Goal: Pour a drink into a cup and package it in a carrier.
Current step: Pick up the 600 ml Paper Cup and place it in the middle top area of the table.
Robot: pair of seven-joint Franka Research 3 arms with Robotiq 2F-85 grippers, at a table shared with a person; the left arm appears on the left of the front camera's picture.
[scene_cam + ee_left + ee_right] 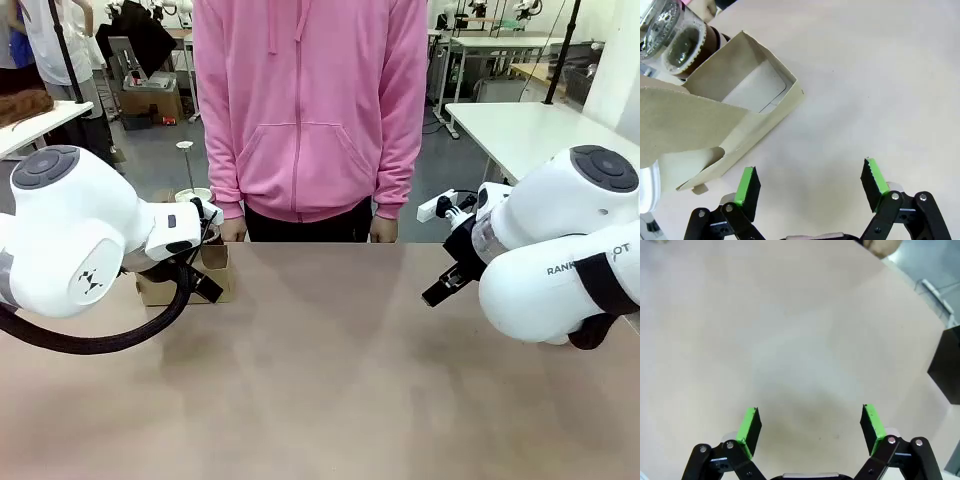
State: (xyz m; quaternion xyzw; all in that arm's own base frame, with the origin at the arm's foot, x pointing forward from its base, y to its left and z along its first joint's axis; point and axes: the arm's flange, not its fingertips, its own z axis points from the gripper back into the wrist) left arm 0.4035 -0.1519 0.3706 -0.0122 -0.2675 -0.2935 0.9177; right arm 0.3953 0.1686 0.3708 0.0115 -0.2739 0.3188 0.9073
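Carrier off the left claw's left pad, both claws apart

Carrier (765,125) lies on the table (875,75) up and to the left of my left claw (810,180) in its wrist view. Its near corner is close to the left pad (747,185) but not touching it, and nothing sits between the wide-open pads. Beyond the carrier's far end stands the press jug (670,30), with the dark drink (715,39) showing through the glass. At the frame's left edge is what may be the cup (647,192), a white curve cut off too short for me to be sure.

From the front, my left arm hides most of the carrier (215,262). My right claw (810,422) hangs well apart over bare table, pads spread and empty. A black box (947,365) is clipped by that view's right edge. The person (310,110) stands at the far side.
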